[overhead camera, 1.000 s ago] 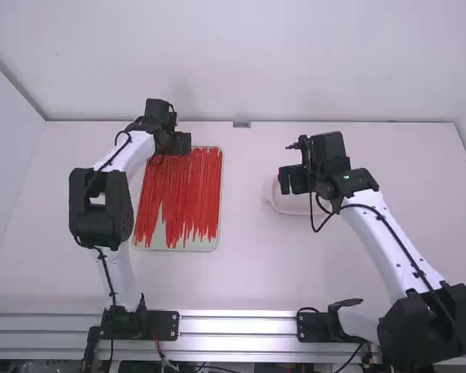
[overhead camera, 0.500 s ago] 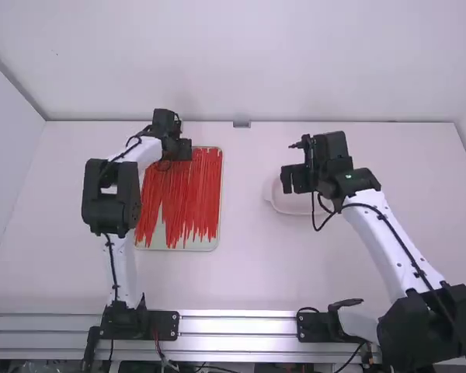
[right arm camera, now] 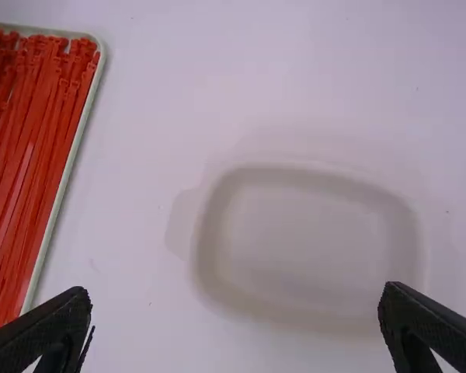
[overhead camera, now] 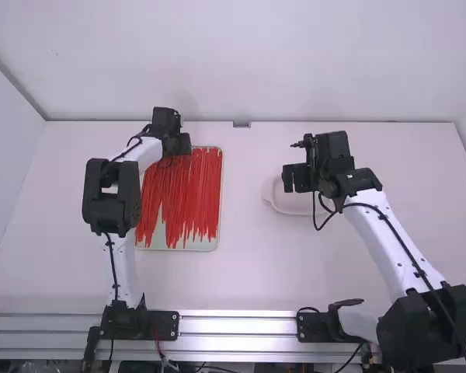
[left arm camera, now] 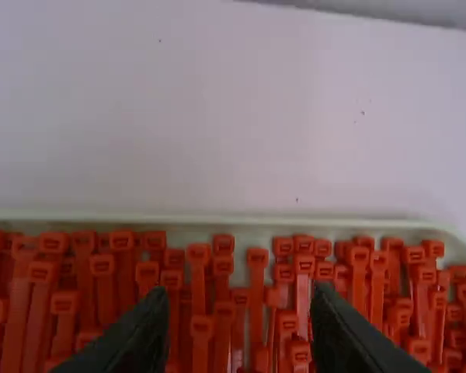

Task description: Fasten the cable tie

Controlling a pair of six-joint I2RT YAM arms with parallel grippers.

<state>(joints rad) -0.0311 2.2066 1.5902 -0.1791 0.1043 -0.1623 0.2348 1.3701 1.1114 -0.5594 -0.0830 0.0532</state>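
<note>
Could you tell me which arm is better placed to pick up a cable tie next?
Probably the left: the left gripper hangs open over the cable ties at the far end of the tray. The right gripper is open above the white dish, apart from the tray.

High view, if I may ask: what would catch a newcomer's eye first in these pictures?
The mass of red cable ties, lying side by side in a pale tray left of centre, stands out at once. The left gripper sits open at their far end, over the heads. Right of centre, the right gripper hangs open above an empty white dish.
</note>
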